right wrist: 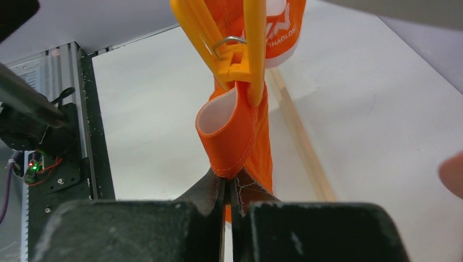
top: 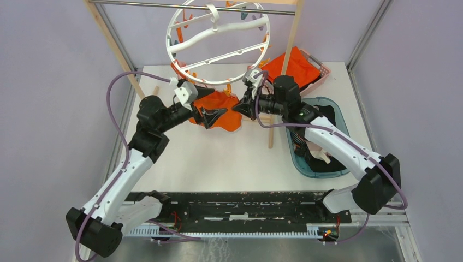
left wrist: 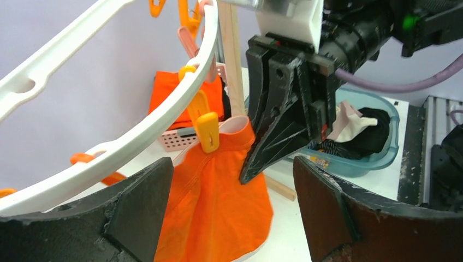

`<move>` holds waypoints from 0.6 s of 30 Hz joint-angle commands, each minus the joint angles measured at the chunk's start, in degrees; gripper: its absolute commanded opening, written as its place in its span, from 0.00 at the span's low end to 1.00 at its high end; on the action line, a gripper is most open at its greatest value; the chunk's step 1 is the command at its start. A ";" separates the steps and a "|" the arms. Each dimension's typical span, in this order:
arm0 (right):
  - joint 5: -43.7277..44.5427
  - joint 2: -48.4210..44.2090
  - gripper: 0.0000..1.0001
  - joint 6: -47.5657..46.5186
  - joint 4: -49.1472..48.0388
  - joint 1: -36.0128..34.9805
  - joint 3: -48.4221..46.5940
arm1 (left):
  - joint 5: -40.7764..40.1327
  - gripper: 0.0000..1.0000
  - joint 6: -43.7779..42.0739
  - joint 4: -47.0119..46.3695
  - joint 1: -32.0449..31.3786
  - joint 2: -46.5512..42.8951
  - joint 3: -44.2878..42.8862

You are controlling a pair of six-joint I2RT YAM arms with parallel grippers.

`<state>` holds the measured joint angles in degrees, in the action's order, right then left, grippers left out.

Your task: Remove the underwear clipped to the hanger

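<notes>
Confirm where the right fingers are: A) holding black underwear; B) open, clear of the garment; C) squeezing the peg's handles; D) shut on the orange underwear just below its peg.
D: in the right wrist view the right gripper has its fingers pinched shut on the folded edge of the orange underwear, just under the orange peg clamping it.

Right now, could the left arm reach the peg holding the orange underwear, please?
Probably yes: the left gripper is open facing the peg, nothing between; the right gripper, pinching the underwear, crowds it.

White table (top: 218, 158), teal tub (top: 342, 117), pink basket (top: 323, 70)
</notes>
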<state>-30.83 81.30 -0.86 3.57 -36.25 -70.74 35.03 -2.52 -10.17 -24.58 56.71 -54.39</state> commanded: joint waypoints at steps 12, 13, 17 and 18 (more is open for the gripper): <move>-15.04 -8.45 0.01 1.49 4.27 -0.11 -4.45 | 5.79 0.88 -40.22 24.56 -0.18 -1.53 -5.08; -15.23 -8.25 0.01 1.68 4.37 -0.06 -4.71 | 6.50 0.88 -41.06 24.59 -0.28 -0.83 -5.59; -15.54 -7.27 0.01 3.44 3.33 0.02 -4.86 | 10.07 0.91 -43.72 23.99 -0.44 1.68 -7.22; -15.98 -7.03 0.01 4.05 2.92 0.09 -4.84 | 10.33 0.92 -44.00 23.60 -0.69 2.29 -7.48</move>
<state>-43.72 73.67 0.64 8.67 -36.25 -73.17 40.99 -39.83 14.09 -24.60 57.30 -58.37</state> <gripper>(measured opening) 0.016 0.906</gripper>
